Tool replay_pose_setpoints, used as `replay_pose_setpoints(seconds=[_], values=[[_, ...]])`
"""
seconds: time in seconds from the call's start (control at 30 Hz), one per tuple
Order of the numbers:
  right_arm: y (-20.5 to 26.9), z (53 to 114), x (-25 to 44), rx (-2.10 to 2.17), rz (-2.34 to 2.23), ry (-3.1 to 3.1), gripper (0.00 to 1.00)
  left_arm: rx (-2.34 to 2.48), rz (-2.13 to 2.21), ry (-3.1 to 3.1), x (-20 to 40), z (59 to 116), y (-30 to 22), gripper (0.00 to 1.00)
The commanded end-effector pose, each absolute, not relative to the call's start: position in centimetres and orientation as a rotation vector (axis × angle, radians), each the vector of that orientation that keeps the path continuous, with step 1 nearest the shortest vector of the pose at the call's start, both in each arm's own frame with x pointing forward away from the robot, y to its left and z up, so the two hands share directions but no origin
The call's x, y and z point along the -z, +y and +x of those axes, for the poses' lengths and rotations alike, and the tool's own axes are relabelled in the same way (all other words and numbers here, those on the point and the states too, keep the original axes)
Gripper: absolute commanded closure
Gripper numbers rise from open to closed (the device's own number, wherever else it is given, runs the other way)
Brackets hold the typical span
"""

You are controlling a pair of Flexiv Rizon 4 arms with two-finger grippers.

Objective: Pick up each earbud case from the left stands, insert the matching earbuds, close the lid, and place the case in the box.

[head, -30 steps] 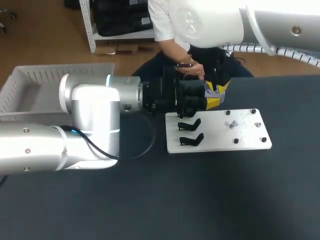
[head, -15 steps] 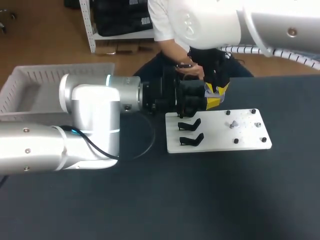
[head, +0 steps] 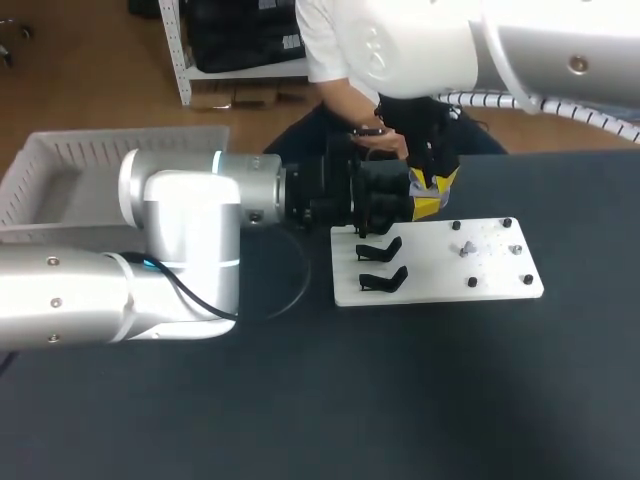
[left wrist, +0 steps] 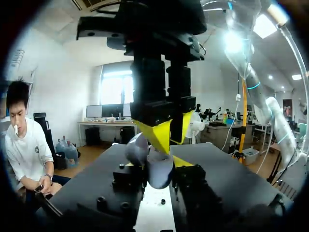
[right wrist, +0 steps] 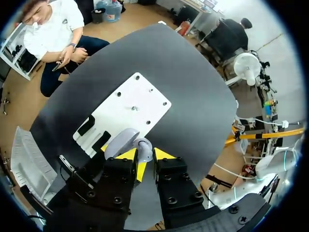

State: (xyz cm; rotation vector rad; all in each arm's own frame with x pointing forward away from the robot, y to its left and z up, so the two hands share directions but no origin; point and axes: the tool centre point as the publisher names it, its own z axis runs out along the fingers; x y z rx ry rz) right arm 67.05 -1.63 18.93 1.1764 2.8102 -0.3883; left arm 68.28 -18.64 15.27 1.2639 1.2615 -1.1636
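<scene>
Left wrist view: left gripper (left wrist: 155, 180) pinches open earbud case (left wrist: 159, 169) over white board (left wrist: 152, 212); right gripper (left wrist: 166, 137) just above it, grip unreadable. Best: hold case level, lower right gripper slowly, centred.

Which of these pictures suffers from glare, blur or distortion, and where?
Left wrist view: bright overhead glare, and the earbud case, close to the lens, is blurred. Right wrist view: the edges of the table curve strongly. Head view: evenly lit, no distortion.

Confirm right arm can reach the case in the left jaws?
Likely yes: the case sits open in the left jaws, with the right arm directly above it and nothing between.
</scene>
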Motion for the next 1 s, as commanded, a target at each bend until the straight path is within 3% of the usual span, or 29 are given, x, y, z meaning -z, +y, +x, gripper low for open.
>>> replay_pose_setpoints(seconds=[0.03,0.27,0.33,0.37,0.47,1.0], values=[[-1.5,67.1,-19.0,0.396,1.178,2.808,0.61,1.159,1.256,1.255,-15.3,68.2,-18.6,1.00],[-1.4,65.7,-20.5,0.343,1.119,2.795,0.60,1.159,1.256,1.255,-15.3,68.2,-18.6,1.00],[-1.3,64.9,-21.2,0.300,1.074,2.807,0.54,1.159,1.256,1.255,-15.3,68.2,-18.6,1.00],[-1.4,64.3,-21.5,0.281,1.024,2.801,0.48,1.159,1.256,1.255,-15.3,68.2,-18.6,1.00],[-1.8,63.0,-22.2,0.195,0.937,2.788,0.02,1.159,1.256,1.255,-15.3,68.2,-18.6,1.00],[-4.7,59.1,-23.2,-0.207,0.555,2.696,0.00,1.159,1.256,1.255,-15.3,68.2,-18.6,1.00]])
